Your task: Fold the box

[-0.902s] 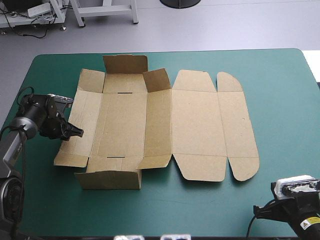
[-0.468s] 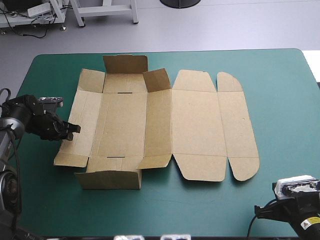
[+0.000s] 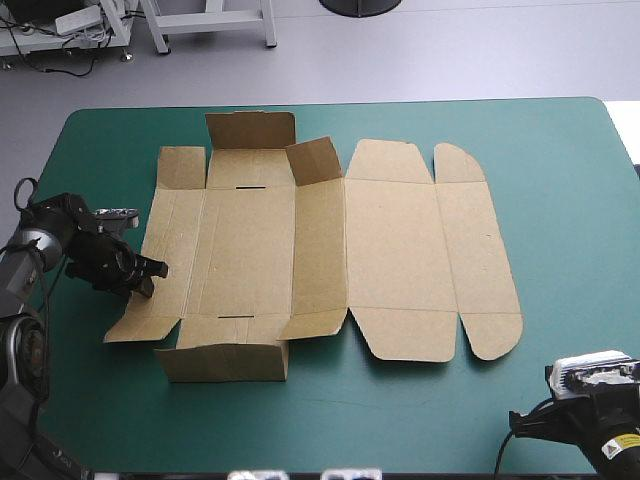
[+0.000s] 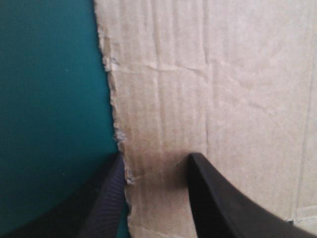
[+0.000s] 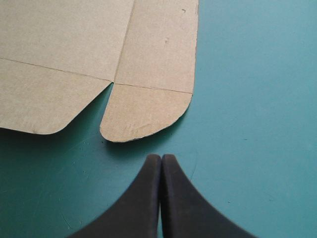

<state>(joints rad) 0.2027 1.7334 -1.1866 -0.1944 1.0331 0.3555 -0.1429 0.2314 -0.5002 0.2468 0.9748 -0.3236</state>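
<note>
One box (image 3: 390, 250) lies spread across the middle of the teal-green table (image 3: 560, 180), mostly flat (two of its walls, far and near, stand raised at its left part). Of the two grippers, the left gripper (image 3: 155, 270) is closing on the box's left edge, the board between its black fingers (image 4: 218, 198). The right gripper (image 5: 161, 156) has its fingers pressed together, over bare cover near the table's near right corner, just short of the box's rounded corner flap (image 5: 143, 111).

My left gripper (image 3: 152, 268) was closing on the box's left edge, arm stretched low; my right gripper (image 5: 161, 161) sat with fingers pressed together.
</note>
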